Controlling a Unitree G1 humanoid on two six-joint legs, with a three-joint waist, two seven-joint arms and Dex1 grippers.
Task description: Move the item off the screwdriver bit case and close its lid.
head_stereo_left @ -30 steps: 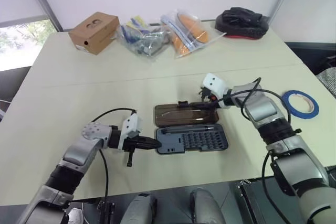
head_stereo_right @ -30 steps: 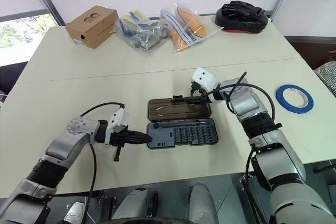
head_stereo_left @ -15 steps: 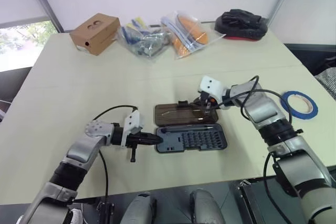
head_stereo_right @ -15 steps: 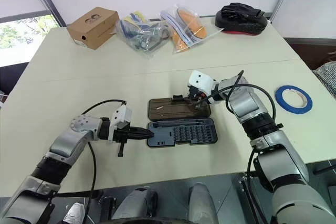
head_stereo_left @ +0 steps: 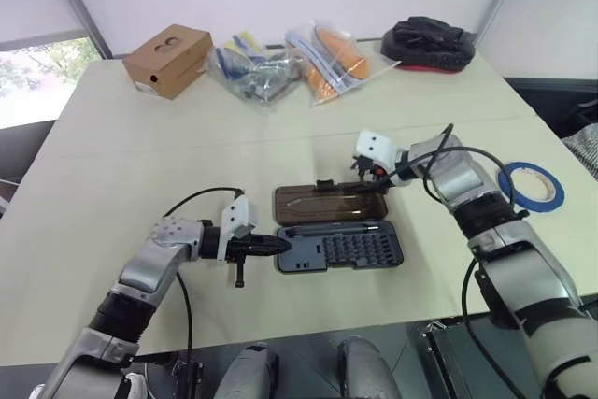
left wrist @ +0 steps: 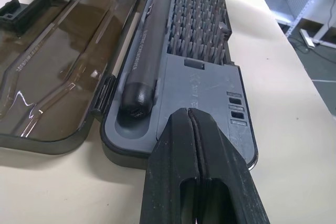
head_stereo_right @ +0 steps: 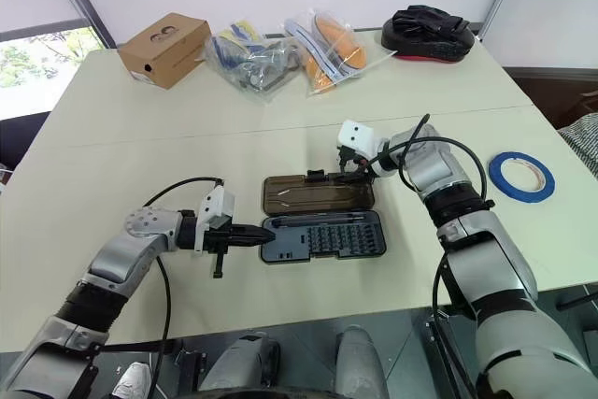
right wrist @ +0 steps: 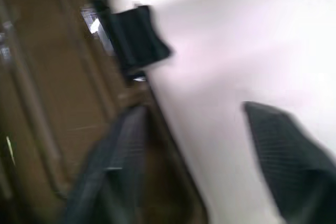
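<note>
1. Screwdriver bit case [head_stereo_left: 339, 246] sits open near the middle of the table [head_stereo_left: 140, 156]. Its tinted lid [head_stereo_left: 322, 203] lies flat on the far side of the tray, leaving the driver handle [left wrist: 144, 61] and the rows of bits exposed.
2. My left gripper [head_stereo_left: 276, 246], jaws pressed together on nothing, has its tip at the tray's left end, touching or nearly so, apparently to brace it.
3. My right gripper [head_stereo_left: 367, 172] hovers at the lid's far right corner with its jaws spread. One finger is over the tinted plastic and the other over bare table, straddling the edge near the black latch [right wrist: 137, 38].
4. Over the last second my left tip has edged in toward the tray. My right wrist dipped to the corner, then rose slightly. The lid has not budged from flat.
5. My reading: tray and lid look bare of any stray item, so the removal seems done and the closing has barely begun. My right jaws need purchase under that edge to swing the lid over.
6. Well apart from the case are a blue tape roll [head_stereo_left: 534, 184] to my right, and a cardboard box [head_stereo_left: 168, 58], plastic bags [head_stereo_left: 280, 63] and a black pad [head_stereo_left: 430, 39] along the far edge.
</note>
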